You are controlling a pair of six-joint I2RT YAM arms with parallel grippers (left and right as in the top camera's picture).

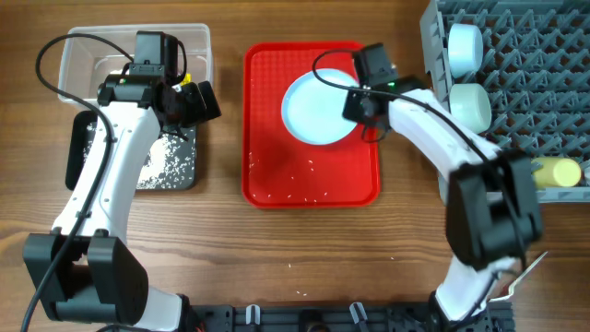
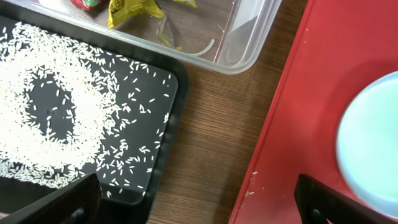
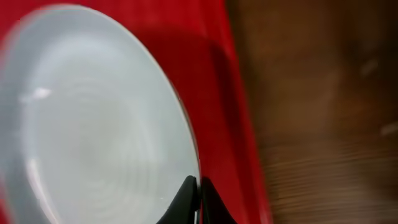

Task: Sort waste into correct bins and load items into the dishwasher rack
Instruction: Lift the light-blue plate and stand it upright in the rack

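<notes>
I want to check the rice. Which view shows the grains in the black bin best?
Left wrist: the grains lie sharp and close across the black bin. Overhead shows them small, partly under the left arm. Right wrist shows none.

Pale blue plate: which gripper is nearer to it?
Right. The right gripper pinches the pale blue plate at its right rim; the left gripper hangs open by the black bin, apart from the plate.
</notes>
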